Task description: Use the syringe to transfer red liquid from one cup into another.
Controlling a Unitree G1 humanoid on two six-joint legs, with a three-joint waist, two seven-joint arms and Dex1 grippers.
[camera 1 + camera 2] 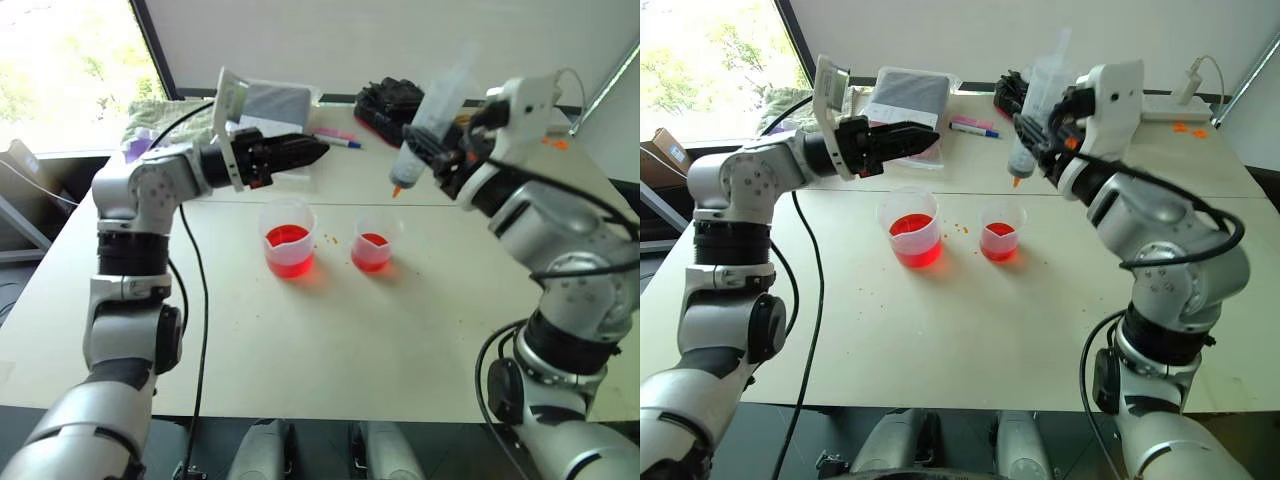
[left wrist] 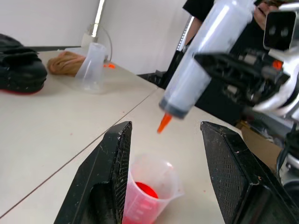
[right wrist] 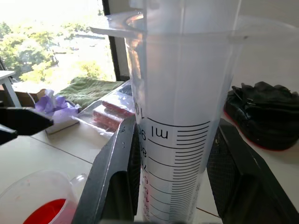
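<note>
While right hand (image 1: 437, 158) grips one syringe (image 1: 432, 112), two cups (image 1: 287, 236) below

The syringe (image 1: 432, 115) is clear with an orange tip and black graduation lines. Red liquid (image 1: 288, 238) pools in both clear cups on the cream table (image 1: 330, 340).

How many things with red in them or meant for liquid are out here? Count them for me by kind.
Cups holding red liquid: 2, the larger cup and the smaller cup.
Syringes: 1, the syringe with an orange tip, held in the right gripper.
Frosted beakers: 1, the beaker on the far table.
Marker pens: 2, the pink marker and the blue-capped marker.
Total: 6.
</note>
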